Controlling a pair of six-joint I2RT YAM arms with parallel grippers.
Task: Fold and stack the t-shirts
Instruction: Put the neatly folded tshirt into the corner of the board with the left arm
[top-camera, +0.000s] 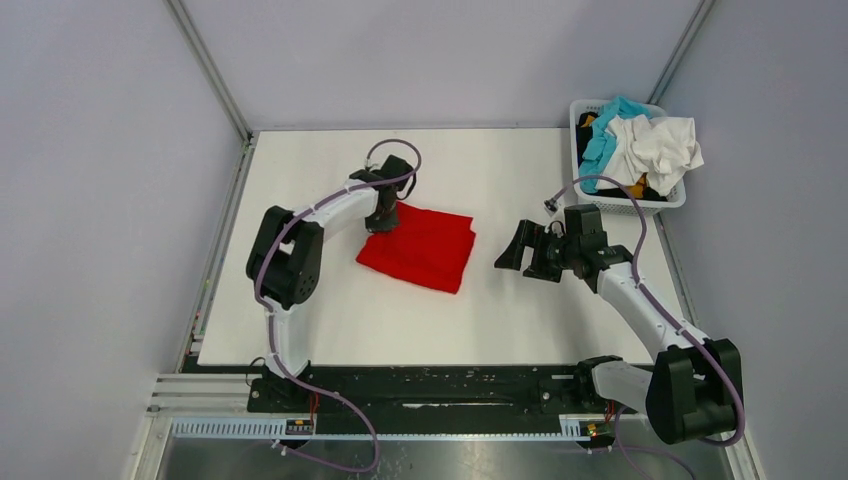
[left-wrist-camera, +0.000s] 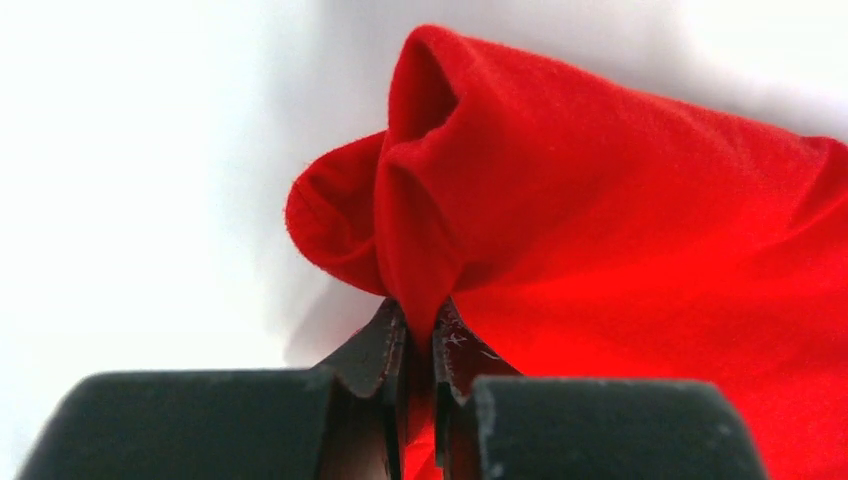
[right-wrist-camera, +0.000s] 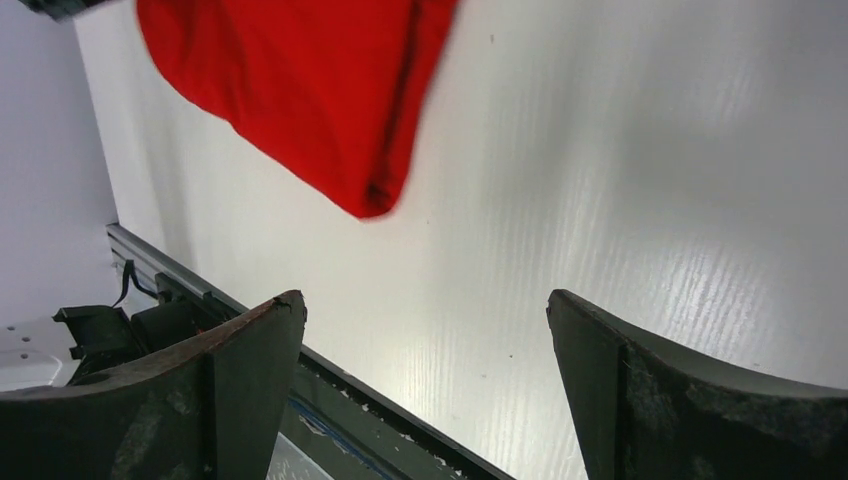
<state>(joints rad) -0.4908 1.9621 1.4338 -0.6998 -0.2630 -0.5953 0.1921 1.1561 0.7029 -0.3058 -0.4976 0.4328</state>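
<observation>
A folded red t-shirt (top-camera: 420, 246) lies on the white table (top-camera: 520, 320) near its middle. My left gripper (top-camera: 384, 222) sits at the shirt's back left corner and is shut on a pinched fold of the red cloth (left-wrist-camera: 420, 250), which bunches up just past the fingertips. My right gripper (top-camera: 512, 252) is open and empty, a short way to the right of the shirt, above bare table. In the right wrist view the shirt's near corner (right-wrist-camera: 300, 90) lies ahead of the spread fingers (right-wrist-camera: 250, 350).
A white basket (top-camera: 678, 200) at the back right corner holds several crumpled shirts, white (top-camera: 655, 145) and blue (top-camera: 605, 135) among them. Grey walls close in the table on three sides. A black rail (top-camera: 430, 385) runs along the near edge.
</observation>
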